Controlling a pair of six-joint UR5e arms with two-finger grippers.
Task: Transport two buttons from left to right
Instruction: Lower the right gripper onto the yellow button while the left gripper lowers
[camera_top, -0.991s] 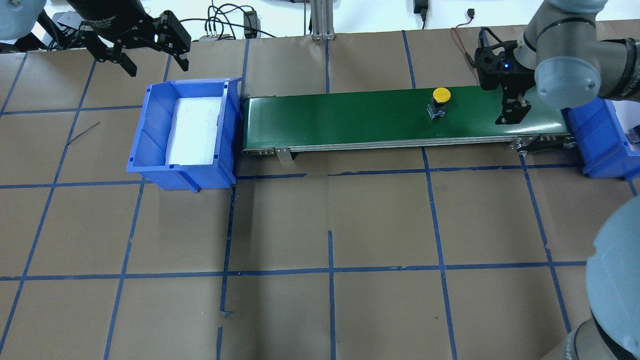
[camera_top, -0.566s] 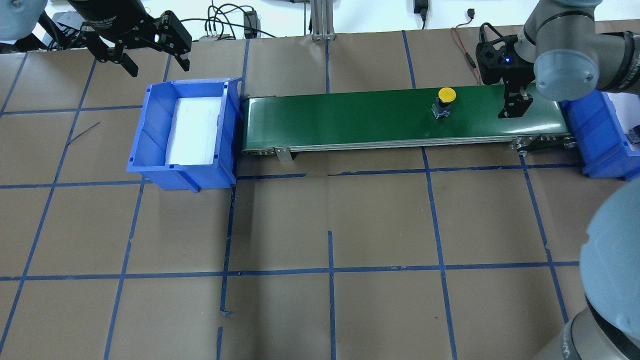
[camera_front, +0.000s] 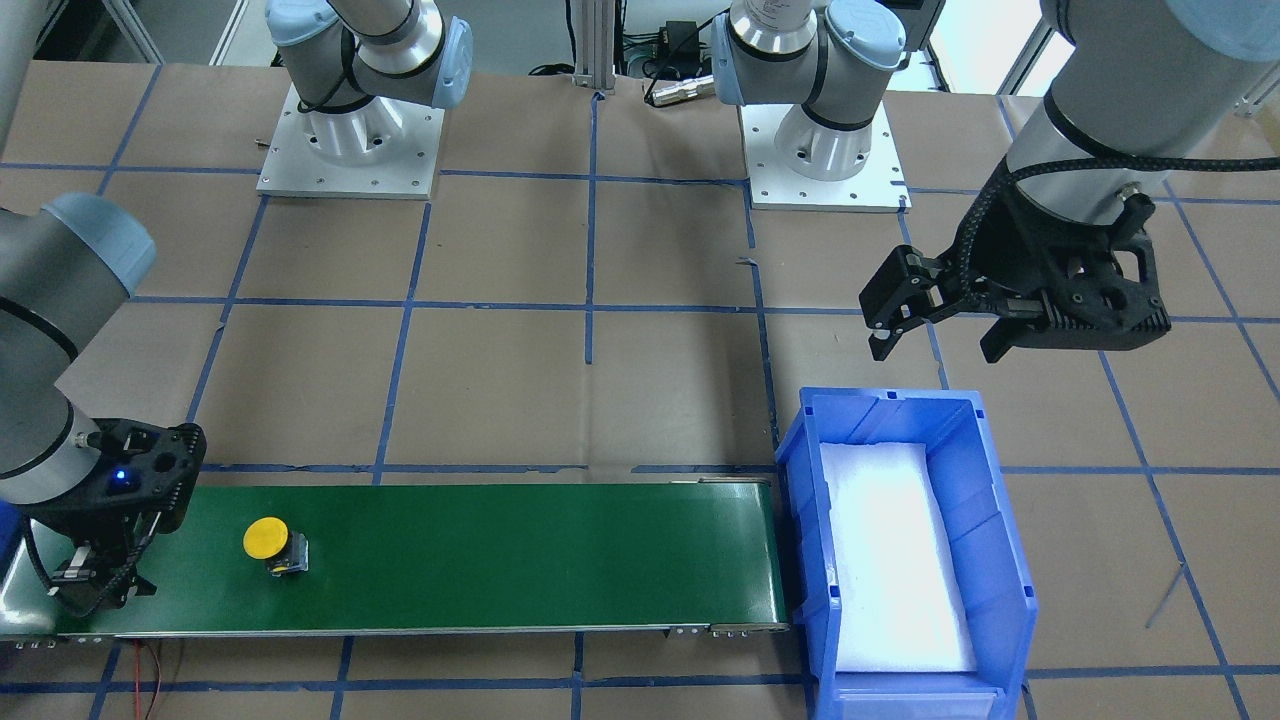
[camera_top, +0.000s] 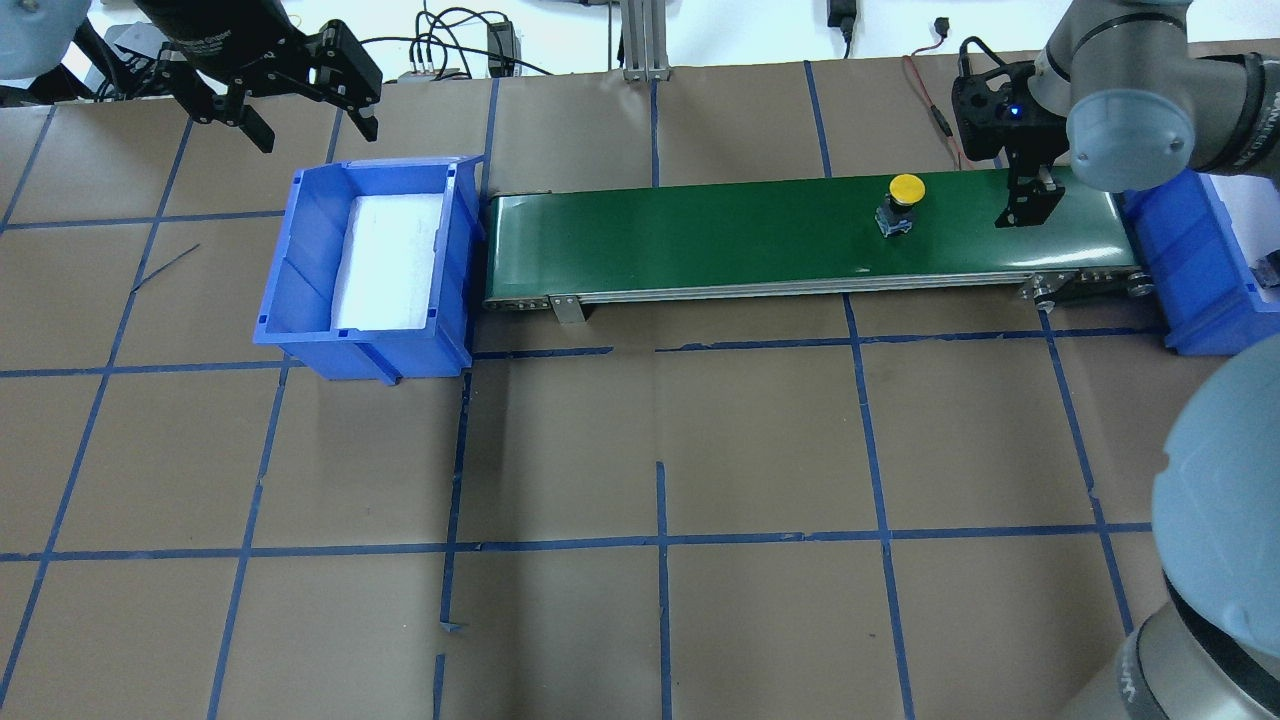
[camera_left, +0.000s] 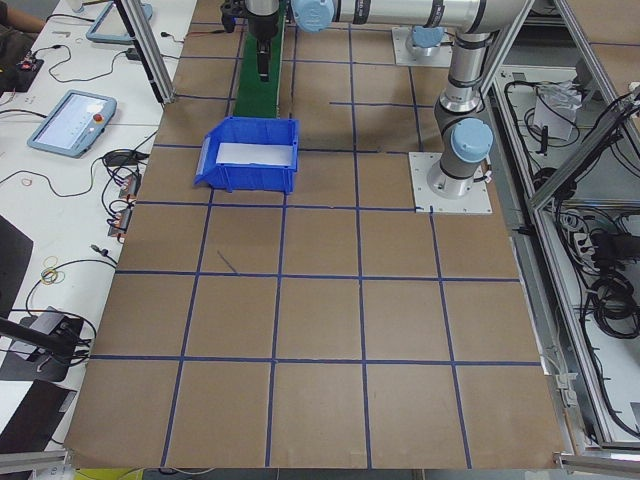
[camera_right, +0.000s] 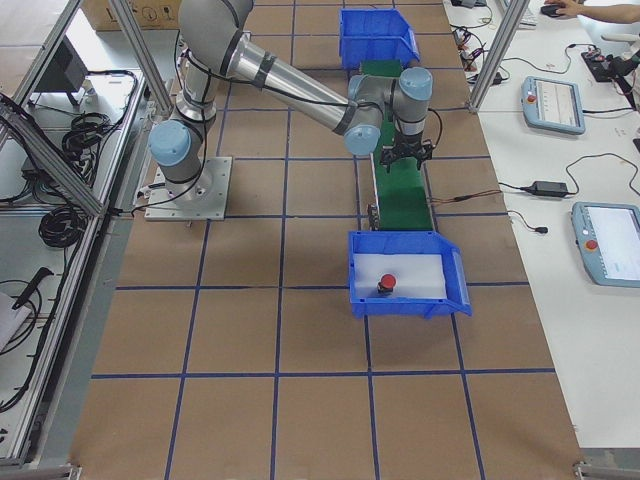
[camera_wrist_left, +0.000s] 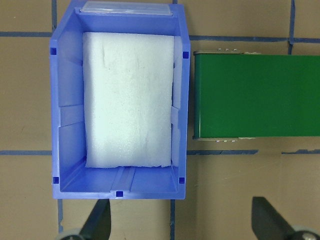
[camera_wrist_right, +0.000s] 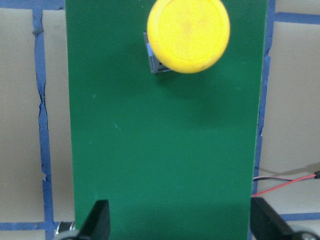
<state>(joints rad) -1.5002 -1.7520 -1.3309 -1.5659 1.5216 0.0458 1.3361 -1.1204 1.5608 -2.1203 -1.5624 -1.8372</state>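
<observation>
The yellow button (camera_top: 903, 200) stands upright on the green conveyor belt (camera_top: 700, 235), toward its right end. The red button (camera_right: 387, 286) already lies on the white foam in the right blue bin (camera_right: 410, 306), so by my reckoning half the job is done. The right gripper (camera_top: 1028, 208) hangs over the belt just right of the yellow button and apart from it; its fingertips (camera_wrist_right: 100, 222) are spread wide with nothing between them; its wrist camera shows the yellow cap ahead, close to the midline between the fingers. The left gripper (camera_top: 310, 118) hovers high above the left blue bin (camera_top: 300, 270), fingers likewise spread and empty; that bin shows only its foam pad (camera_top: 390, 260).

The step in hand looks to be the pick of the yellow button. To do it well: carry the gripper left along the belt until the cap sits between the fingers, keeping that sideways centring; come down far enough for the pads to clear the wide cap and close on the switch body beneath, or else squarely across the cap's rim; if the belt is running, time the closing to the button's drift; lift straight up before swinging right to the bin.
</observation>
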